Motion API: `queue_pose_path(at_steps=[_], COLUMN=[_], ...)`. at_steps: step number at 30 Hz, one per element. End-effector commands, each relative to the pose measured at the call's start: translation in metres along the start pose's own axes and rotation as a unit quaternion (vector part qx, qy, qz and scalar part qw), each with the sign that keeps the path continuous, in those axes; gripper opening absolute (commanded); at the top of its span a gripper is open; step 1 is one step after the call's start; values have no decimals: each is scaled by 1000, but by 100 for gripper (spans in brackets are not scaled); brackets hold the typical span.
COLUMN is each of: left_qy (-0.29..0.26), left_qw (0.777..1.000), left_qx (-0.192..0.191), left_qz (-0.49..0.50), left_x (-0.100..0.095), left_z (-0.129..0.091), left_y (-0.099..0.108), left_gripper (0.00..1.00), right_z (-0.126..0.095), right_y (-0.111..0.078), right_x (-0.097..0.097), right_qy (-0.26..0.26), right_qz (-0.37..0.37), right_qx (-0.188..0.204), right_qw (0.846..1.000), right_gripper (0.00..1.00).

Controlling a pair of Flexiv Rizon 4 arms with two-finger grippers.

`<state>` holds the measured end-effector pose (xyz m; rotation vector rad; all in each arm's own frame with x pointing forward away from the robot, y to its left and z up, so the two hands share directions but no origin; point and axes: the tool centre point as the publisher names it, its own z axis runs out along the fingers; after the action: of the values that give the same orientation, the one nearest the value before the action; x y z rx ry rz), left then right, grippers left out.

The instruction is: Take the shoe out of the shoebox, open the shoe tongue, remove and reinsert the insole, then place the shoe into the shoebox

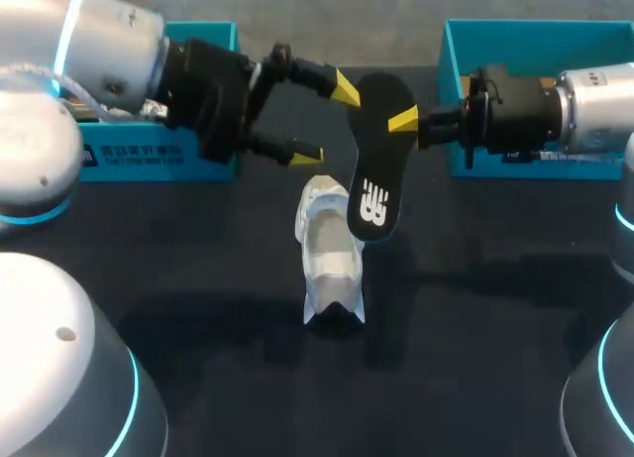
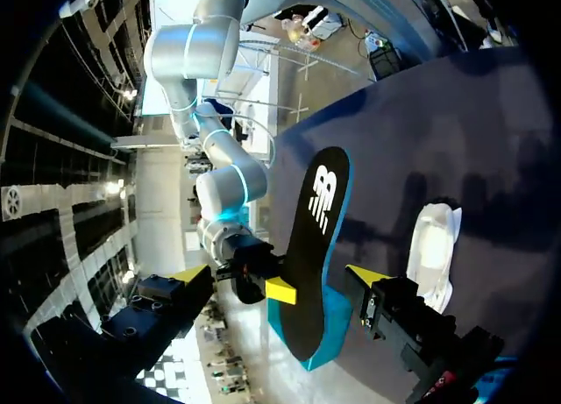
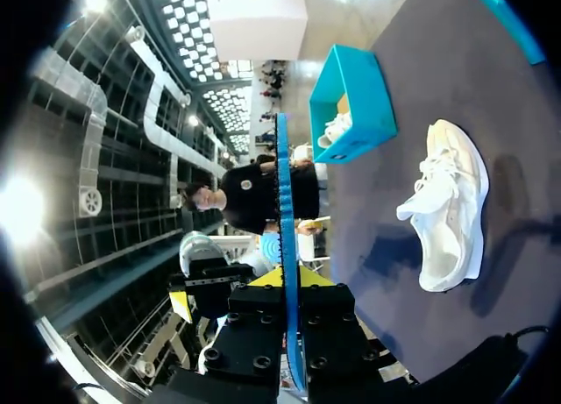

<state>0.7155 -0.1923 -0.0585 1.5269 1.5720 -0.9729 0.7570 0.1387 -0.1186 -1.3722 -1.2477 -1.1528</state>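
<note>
- Dark table [image 1: 475,378] lies under both arms.
- Right gripper [image 1: 401,120] pinches the black insole [image 1: 373,179] by its edge, and the insole hangs in the air, long end down.
- Left gripper [image 1: 327,122] is spread wide beside the insole's upper end, not closed on it.
- White shoe [image 1: 327,259] stands on the table, just under the insole.
- Teal shoebox [image 1: 456,51] sits behind the right arm, and a second teal box [image 1: 203,41] sits behind the left arm.

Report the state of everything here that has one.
left gripper: open, holding nothing.
right gripper: shut on the insole.
insole: out of the shoe, held above it.
shoe: upright on the table, in no box.
left shoebox: open, second shoe inside.
right shoebox: open.
</note>
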Motion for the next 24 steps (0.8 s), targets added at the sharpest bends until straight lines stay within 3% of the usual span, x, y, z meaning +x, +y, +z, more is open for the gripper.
queue_pose_path(at_steps=[1,2,11,24], left_qy=[121,150,243,358], left_qw=[992,987,966,927], left_qx=[35,49,92,112], left_qz=[-3,-5,-13,0], left_x=[-8,-11,-27,-45], left_z=[-16,-22,-38,-46], left_y=[7,8,17,30], left_gripper=[100,100,100,100], right_z=[4,5,12,16], right_y=[1,1,0,1], right_x=[-2,-3,-10,-17], right_qy=[-5,-8,-21,-27], right_qz=[2,3,5,9], right_qx=[1,2,10,14], right_qw=[1000,1000,1000,999], right_gripper=[0,0,0,0])
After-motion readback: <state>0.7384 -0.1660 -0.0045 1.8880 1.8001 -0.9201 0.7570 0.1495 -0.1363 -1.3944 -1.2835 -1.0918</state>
